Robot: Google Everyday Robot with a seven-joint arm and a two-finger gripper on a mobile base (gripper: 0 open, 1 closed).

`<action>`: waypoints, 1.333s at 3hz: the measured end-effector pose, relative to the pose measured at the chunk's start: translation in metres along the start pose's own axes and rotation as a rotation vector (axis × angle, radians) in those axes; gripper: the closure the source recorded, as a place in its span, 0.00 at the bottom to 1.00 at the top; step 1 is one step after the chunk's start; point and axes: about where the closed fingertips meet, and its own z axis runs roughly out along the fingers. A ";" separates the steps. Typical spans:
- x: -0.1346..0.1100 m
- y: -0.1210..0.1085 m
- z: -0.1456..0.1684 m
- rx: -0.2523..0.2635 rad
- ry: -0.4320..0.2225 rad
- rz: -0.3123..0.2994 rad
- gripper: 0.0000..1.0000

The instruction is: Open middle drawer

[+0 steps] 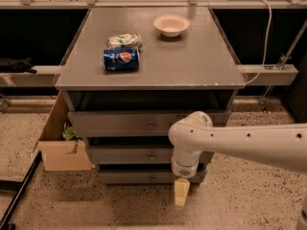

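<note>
The grey cabinet has three stacked drawers, each with a small round knob. The middle drawer [124, 155] is the centre one, and its knob [151, 155] shows just left of my arm. Its front looks level with the other two. My white arm [240, 143] reaches in from the right and hides the right part of the middle and bottom drawers. My gripper [181, 193] hangs pointing down at floor level, in front of the bottom drawer [134, 178], below and to the right of the middle knob. It touches no knob.
On the cabinet top [192, 66] lie a blue Pepsi can [121, 59], a crumpled pale can [124, 40] and a white bowl [171, 25]. An open cardboard box [62, 145] stands against the cabinet's left side. A black bar [17, 198] crosses the floor at lower left.
</note>
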 end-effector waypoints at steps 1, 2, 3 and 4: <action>0.006 0.001 0.023 -0.047 -0.001 0.009 0.00; 0.006 0.001 0.023 -0.047 -0.001 0.009 0.00; 0.008 0.001 0.031 -0.034 -0.011 0.006 0.00; 0.043 -0.001 0.056 -0.050 -0.032 0.098 0.00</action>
